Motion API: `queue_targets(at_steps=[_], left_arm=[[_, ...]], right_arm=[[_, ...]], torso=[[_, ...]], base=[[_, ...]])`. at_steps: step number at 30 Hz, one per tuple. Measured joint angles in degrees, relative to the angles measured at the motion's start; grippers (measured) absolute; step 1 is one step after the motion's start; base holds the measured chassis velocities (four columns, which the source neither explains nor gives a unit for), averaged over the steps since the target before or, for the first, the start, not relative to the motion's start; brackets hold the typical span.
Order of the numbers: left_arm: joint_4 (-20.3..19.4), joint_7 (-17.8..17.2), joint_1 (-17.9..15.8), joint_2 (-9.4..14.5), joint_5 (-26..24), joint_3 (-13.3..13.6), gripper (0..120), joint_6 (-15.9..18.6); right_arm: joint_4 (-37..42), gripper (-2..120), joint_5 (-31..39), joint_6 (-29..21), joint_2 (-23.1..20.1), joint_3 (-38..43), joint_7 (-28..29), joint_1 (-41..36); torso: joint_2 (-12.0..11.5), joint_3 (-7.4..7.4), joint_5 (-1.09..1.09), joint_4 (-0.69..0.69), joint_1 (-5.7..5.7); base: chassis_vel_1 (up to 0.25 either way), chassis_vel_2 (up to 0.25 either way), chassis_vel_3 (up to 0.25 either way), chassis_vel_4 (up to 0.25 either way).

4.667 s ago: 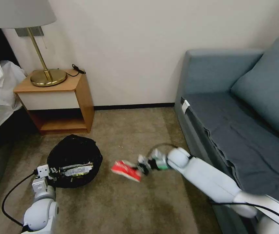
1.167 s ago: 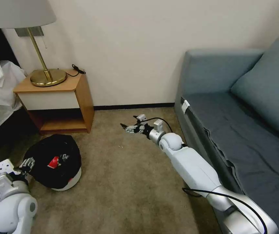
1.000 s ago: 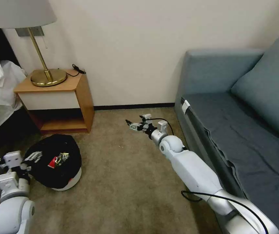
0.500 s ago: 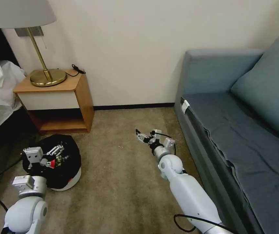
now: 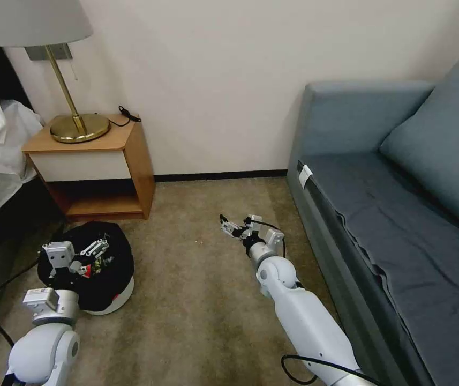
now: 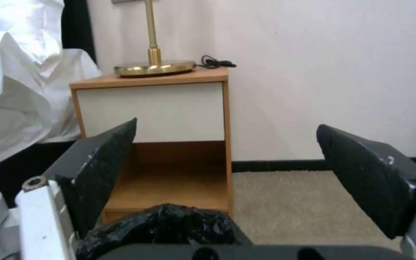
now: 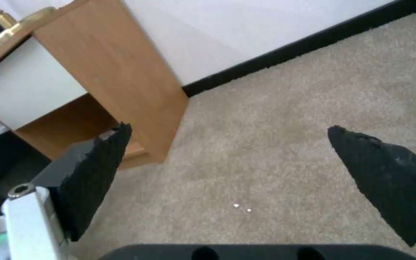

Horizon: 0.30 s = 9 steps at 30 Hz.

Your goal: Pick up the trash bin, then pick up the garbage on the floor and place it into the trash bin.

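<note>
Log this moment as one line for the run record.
left claw: open, over bin | right claw: open, empty, above carpet | bin: on carpet by nightstand, litter inside

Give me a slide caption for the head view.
Left claw open over the black-bagged round white trash bin; right claw open above bare carpet.

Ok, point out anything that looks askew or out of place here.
The trash bin stands upright on the carpet, white base showing at its lower right, bag mouth facing up. The open left gripper hovers over it. The open right gripper is above bare carpet holding nothing. Two tiny white specks lie on the carpet.
</note>
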Motion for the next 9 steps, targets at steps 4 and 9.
queue_targets(at_steps=[4,9], left_arm=[[0.0,-0.1,0.0,0.0,0.0,0.0,100,0.1],[0.0,-0.1,0.0,0.0,0.0,0.0,100,0.1]], right_arm=[[0.0,100,0.0,0.0,0.0,-0.1,-0.1,0.1],[0.0,100,0.0,0.0,0.0,-0.1,-0.1,0.1]], torso=[[0.0,0.00,0.00,0.00,0.00],[0.0,0.00,0.00,0.00,0.00]], base=[[0.000,0.000,0.000,0.000],[0.000,0.000,0.000,0.000]])
